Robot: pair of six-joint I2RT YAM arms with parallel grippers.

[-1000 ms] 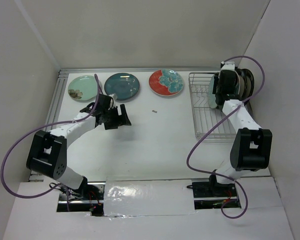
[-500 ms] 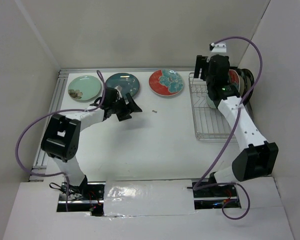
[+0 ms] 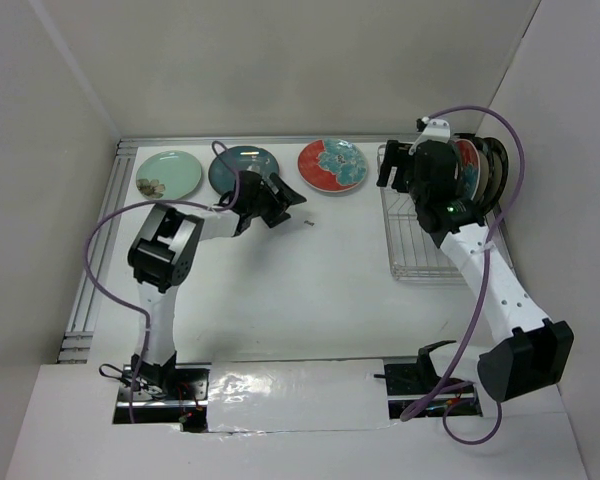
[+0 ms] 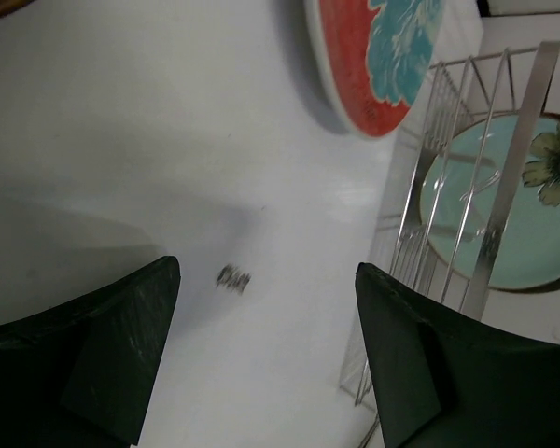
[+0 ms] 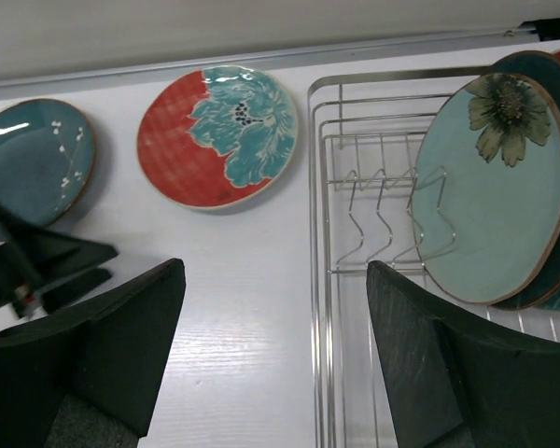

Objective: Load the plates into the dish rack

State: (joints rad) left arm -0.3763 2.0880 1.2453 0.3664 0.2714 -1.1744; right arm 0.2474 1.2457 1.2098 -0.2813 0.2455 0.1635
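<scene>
While three plates were seen lying flat along the far edge of the worktop (image 3: 310, 290), namely a mint plate (image 3: 168, 175), a teal plate (image 3: 242, 165) and a red plate (image 3: 332, 165), the others were found stood on edge at the far end of the rack (image 3: 420, 250). A flowered plate (image 5: 495, 201) was faced frontmost there. The exact count couldn't be made out, tbh. The left tool (image 3: 280, 200) was held spread wide with nothing in it, at the teal plate's right rim. A tiny dark speck (image 4: 233, 278) was seen on the worktop between its fingers. The right tool (image 5: 275, 271) was likewise splayed and empty, hung over the rack's far left corner, near the red plate.
</scene>
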